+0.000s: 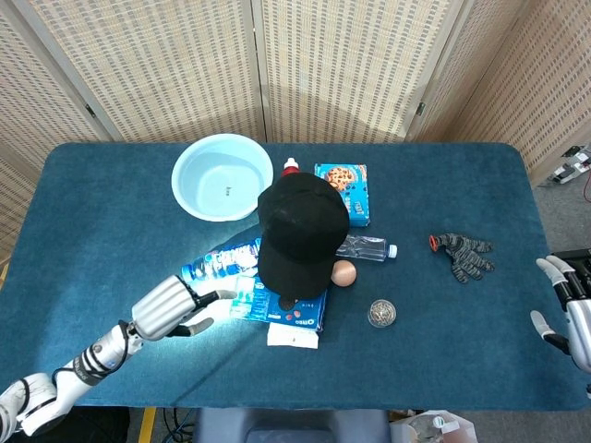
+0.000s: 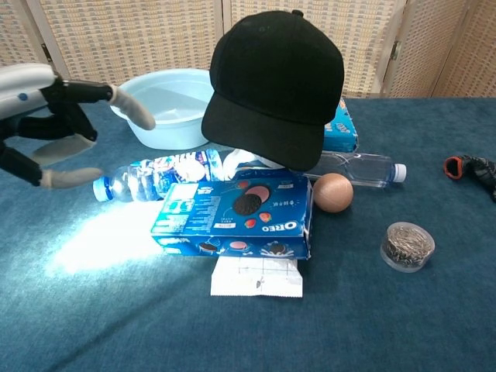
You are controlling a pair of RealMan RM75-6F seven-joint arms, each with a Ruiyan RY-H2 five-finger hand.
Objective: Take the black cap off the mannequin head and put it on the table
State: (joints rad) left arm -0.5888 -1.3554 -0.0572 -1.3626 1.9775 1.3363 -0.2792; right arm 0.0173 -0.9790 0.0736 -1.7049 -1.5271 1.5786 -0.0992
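Note:
The black cap (image 1: 300, 231) (image 2: 273, 85) sits on the white mannequin head, which is almost wholly hidden beneath it, at the table's middle. My left hand (image 1: 172, 308) (image 2: 54, 132) hovers open, fingers spread, to the left of the cap, over the lying water bottle (image 1: 222, 262) (image 2: 155, 172). It holds nothing. My right hand (image 1: 572, 314) stays at the table's right edge, open and empty, far from the cap; the chest view does not show it.
A blue Oreo box (image 2: 236, 218) and a white packet (image 2: 257, 277) lie in front of the cap. A light-blue basin (image 1: 222, 177) stands behind left. A clear bottle (image 2: 363, 167), an egg (image 2: 333, 192), a small round tin (image 2: 408, 246) and gloves (image 1: 464, 254) lie to the right.

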